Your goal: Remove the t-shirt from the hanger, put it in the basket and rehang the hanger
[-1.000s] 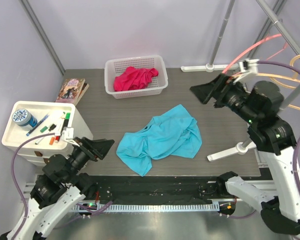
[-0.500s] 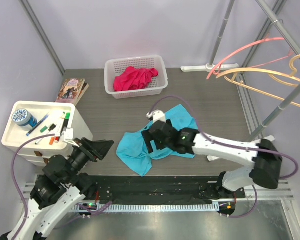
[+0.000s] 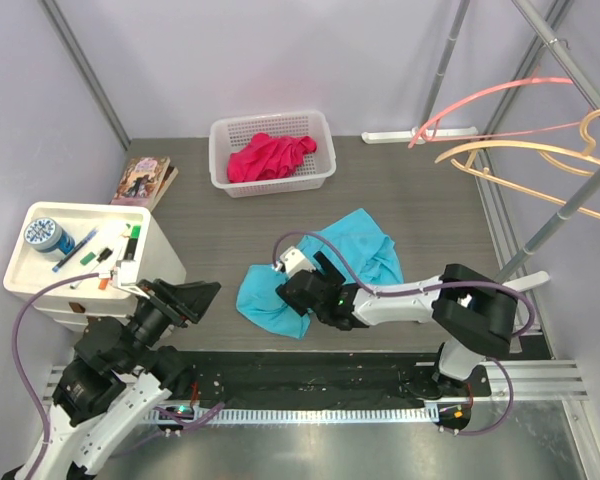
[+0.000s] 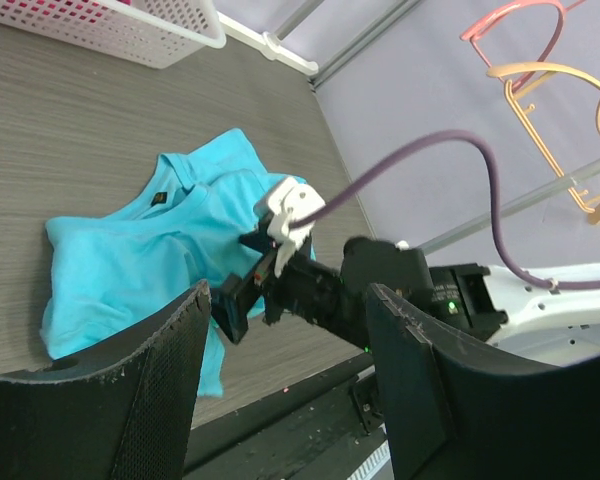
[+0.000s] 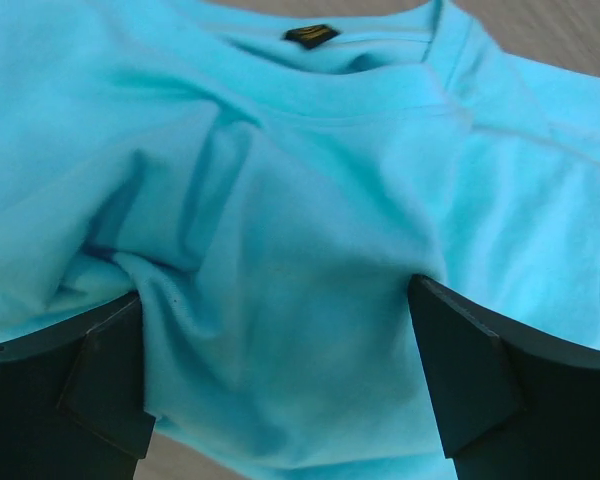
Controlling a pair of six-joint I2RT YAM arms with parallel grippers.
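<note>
The teal t-shirt (image 3: 352,252) lies crumpled on the dark table, off any hanger. It also shows in the left wrist view (image 4: 140,245) and fills the right wrist view (image 5: 310,200). My right gripper (image 3: 292,296) is low over the shirt's near left part. In its wrist view it (image 5: 280,385) is open wide, with cloth bunched between the fingers (image 5: 110,385). My left gripper (image 3: 195,298) is open and empty, left of the shirt and above the table's front edge; in its wrist view it (image 4: 290,390) faces the right arm. A pink hanger (image 3: 480,100) and orange hangers (image 3: 540,165) hang bare on the rack at the right.
A white basket (image 3: 220,165) holding a red cloth stands at the back. Books (image 3: 145,180) lie at the back left. A white tray stand (image 3: 25,275) with tape and pens is at the left. The rack's pole (image 3: 565,205) and foot (image 3: 480,295) stand at the right.
My right arm has come down from the hanger rack to the table and now rests on the teal shirt, which has bunched up. The left arm has barely moved.
</note>
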